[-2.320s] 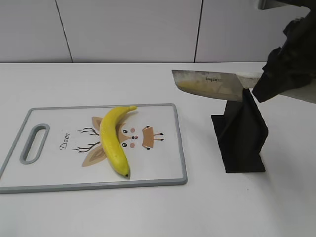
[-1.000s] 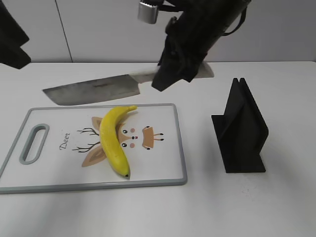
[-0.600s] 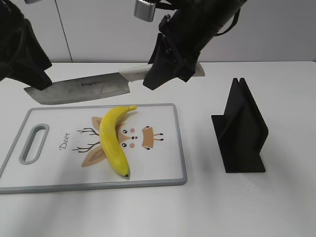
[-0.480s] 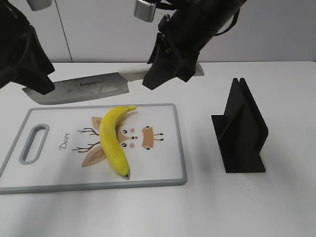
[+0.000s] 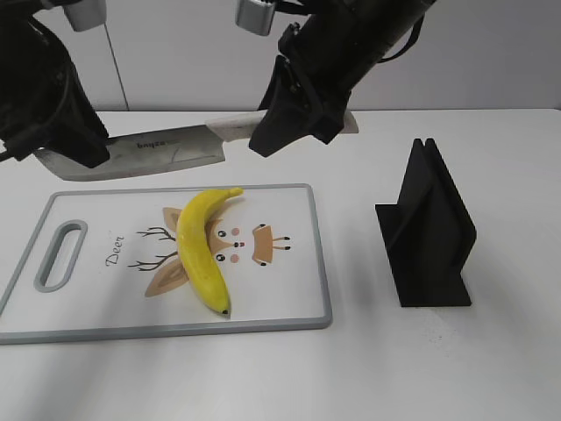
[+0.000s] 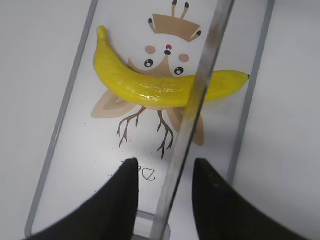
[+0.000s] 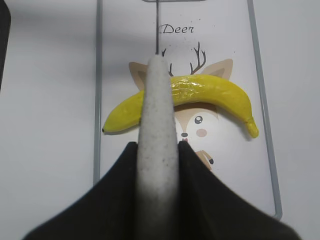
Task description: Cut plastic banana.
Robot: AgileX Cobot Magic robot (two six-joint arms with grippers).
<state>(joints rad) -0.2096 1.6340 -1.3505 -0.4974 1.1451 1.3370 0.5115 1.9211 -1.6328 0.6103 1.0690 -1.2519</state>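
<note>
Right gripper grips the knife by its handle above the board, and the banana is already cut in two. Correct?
Not quite. The plastic banana is whole, lying uncut on the cutting board, as the exterior view shows. The right gripper does grip the knife by its handle, above the board.

Seen from the right wrist, the gripper (image 7: 158,165) clamps a speckled white knife handle (image 7: 157,125) between its dark fingers (image 7: 120,175). Below lies the banana (image 7: 200,95), curved across a cutting board (image 7: 125,45) printed with a cartoon deer (image 7: 200,120) and the word "Deer".
</note>
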